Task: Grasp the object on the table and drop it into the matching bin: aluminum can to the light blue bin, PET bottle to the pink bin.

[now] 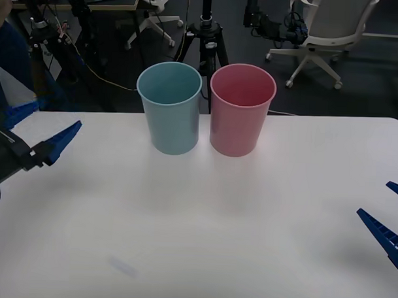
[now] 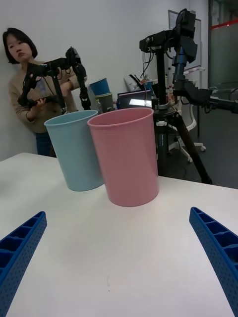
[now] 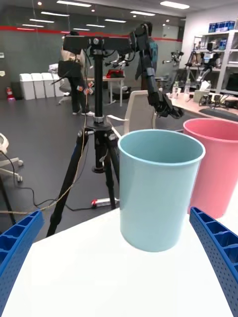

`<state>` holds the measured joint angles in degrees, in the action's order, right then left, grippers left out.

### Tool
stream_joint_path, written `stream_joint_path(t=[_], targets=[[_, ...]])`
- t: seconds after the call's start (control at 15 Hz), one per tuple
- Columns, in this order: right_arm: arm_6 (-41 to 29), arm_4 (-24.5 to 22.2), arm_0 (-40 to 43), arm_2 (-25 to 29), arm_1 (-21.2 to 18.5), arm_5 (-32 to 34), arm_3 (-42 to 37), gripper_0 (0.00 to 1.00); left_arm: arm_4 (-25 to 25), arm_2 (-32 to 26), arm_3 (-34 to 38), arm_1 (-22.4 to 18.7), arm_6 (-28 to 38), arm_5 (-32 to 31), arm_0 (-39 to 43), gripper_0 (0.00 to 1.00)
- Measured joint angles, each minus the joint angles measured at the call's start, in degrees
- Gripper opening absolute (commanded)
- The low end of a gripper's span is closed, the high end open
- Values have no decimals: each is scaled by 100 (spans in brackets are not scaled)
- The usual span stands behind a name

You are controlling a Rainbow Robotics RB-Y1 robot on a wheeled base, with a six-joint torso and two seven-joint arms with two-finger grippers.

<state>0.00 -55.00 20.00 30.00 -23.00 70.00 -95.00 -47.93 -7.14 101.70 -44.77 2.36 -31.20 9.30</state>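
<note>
The light blue bin (image 1: 169, 109) (image 2: 75, 151) (image 3: 159, 190) and the pink bin (image 1: 241, 110) (image 2: 126, 156) (image 3: 217, 166) stand side by side, close together, at the far middle of the white table (image 1: 249, 223). Both bins stand upright, and their insides look empty in the front view. My left gripper (image 1: 39, 127) (image 3: 115, 212) hovers open over the table's left edge, facing the blue bin, with nothing between its fingers. At the right edge my right gripper (image 1: 390, 211) (image 2: 116, 214) is open and empty, pointed toward the pink bin. The aluminum can and the PET bottle are out of view.
Behind the table stand a black tripod (image 1: 206, 38) and an office chair (image 1: 327, 36), with cables on the dark floor. A person (image 2: 25, 84) stands beyond the bins, away from the table's things.
</note>
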Motion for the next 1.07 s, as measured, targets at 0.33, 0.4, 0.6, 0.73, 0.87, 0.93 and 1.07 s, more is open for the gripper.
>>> stream_joint_path(t=[0.33, 0.4, 0.6, 0.73, 0.87, 0.93, 1.07], targets=[[0, 0, 0, 0, 0, 0, 0, 100, -955, -990, 16, 1206, 80, -1308, 588, 100], [0, 0, 0, 0, 0, 0, 0, 100, -1211, -1299, 14, 1452, 107, -1658, 668, 100], [0, 0, 0, 0, 0, 0, 0, 100, -1506, -1898, 9, 1765, 201, -2400, 900, 100], [0, 0, 0, 0, 0, 0, 0, 100, -1353, -2063, 17, 1770, 206, -2501, 1150, 100], [0, 0, 0, 0, 0, 0, 0, 100, -1261, -2205, 43, 1770, 189, -2568, 1347, 100], [0, 0, 0, 0, 0, 0, 0, 100, -1224, -2234, 47, 1770, 173, -2585, 1402, 100], [0, 0, 0, 0, 0, 0, 0, 100, -1166, -2239, 44, 1770, 152, -2593, 1458, 100]])
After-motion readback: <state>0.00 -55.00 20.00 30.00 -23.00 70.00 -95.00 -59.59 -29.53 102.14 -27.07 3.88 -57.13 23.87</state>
